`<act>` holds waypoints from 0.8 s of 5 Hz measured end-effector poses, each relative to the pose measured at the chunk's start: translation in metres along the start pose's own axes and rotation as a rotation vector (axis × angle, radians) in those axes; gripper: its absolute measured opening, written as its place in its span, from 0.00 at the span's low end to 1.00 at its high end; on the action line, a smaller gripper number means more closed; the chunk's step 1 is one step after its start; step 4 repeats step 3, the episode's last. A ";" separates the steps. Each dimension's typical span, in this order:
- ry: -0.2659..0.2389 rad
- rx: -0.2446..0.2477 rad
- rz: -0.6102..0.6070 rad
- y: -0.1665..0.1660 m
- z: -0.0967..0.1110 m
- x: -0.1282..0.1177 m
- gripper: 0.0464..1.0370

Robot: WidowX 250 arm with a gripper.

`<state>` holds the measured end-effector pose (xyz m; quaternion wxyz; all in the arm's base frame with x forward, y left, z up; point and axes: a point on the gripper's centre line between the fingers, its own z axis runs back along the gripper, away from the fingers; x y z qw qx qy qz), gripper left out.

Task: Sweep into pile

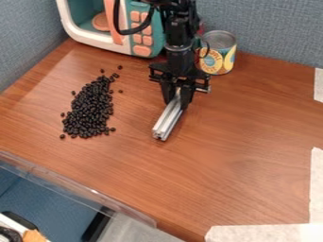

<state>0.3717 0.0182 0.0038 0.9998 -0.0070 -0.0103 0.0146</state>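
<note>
1. beans (90, 109) at nine o'clock of bar (166, 122), strays at one and seven; a fast sweep could scatter them, a high one ride over.
2. bar, held by one end, could twist under load.
3. gripper (179, 97) closed to bar's width, pinching its one o'clock end.

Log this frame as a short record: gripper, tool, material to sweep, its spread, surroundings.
gripper: above the table, its fingers closed on the tool
tool: silver grooved metal bar; contact with the table cannot be told
material: small black beans, left of the bar in the picture
spread: one elongated heap, a few strays around it
gap: bar and beans apart
surroundings: toy microwave and food can behind; pale tape at the right
</note>
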 end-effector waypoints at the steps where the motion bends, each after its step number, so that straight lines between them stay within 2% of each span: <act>1: 0.018 0.034 -0.056 -0.003 0.000 -0.004 0.38; 3: -0.033 0.070 -0.135 -0.014 0.050 -0.009 0.95; 4: -0.033 0.070 -0.135 -0.014 0.050 -0.009 0.95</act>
